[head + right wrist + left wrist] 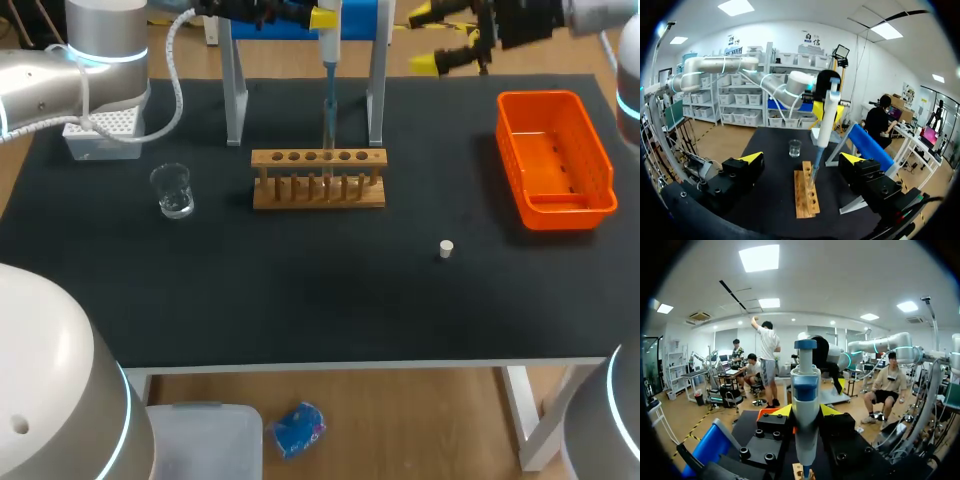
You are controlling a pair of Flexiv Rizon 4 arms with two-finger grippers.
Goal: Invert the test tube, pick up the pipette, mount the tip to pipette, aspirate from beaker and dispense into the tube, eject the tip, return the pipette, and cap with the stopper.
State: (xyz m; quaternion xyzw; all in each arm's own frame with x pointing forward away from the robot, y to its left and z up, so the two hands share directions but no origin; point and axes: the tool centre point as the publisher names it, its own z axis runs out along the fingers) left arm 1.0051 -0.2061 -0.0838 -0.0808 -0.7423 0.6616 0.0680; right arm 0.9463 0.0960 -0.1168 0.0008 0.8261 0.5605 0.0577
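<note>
Closest to the near edge of the black table (300, 300) lies a small white stopper (446, 249). It is all by itself, well apart from the other things.

Further back, in the middle, stands a wooden rack (318, 190) with a row of holes on top. A clear test tube (327, 172) stands upright in one of the middle holes. A small glass beaker (173, 190) sits to the left of the rack, near it but not touching. An orange basket (555, 150) sits on the right side of the table, well apart from the rack.

At the far left there is a white tip box (100, 135). Behind the rack is a blue stand with grey legs (236, 95).

The pipette (328, 60) hangs straight up and down over the rack. Its thin tip points down into the test tube. The left gripper (805, 410) is holding the pipette. Its two yellow fingers press on the fat white body from both sides, with the blue button end sticking up above them.

The right gripper (803, 158) is up at the far right, well apart from the pipette and the rack. Its two yellow fingers are spread wide and there is nothing held between them
</note>
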